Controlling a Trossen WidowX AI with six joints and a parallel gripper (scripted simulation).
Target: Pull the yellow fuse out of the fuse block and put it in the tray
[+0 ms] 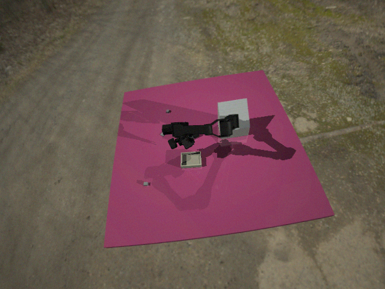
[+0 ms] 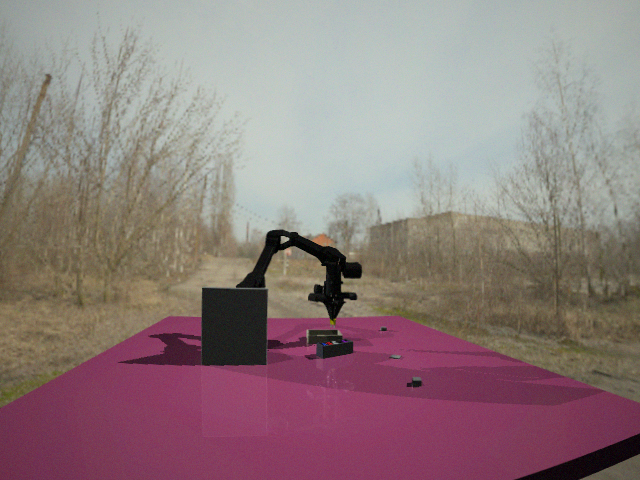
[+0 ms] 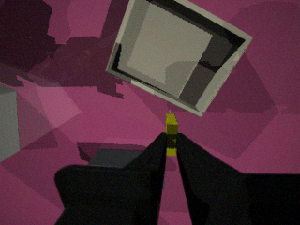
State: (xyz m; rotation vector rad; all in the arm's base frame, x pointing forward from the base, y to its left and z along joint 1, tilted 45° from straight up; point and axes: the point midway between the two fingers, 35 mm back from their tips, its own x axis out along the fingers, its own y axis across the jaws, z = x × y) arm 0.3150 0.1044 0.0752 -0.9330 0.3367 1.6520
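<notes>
We are clamping our gripper (image 3: 172, 142) on the yellow fuse (image 3: 172, 127), its lower end sticking out past the fingertips, just near of the tray (image 3: 123, 43).

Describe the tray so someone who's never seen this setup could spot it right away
Start at the big pink mat and find the tall grey box that the black arm is mounted on. Beside the box, close to the gripper holding the yellow fuse, sits the tray: a shallow, square, open-topped box with pale walls. Unlike the dark fuse block near it, it is light-coloured and holds nothing.
</notes>
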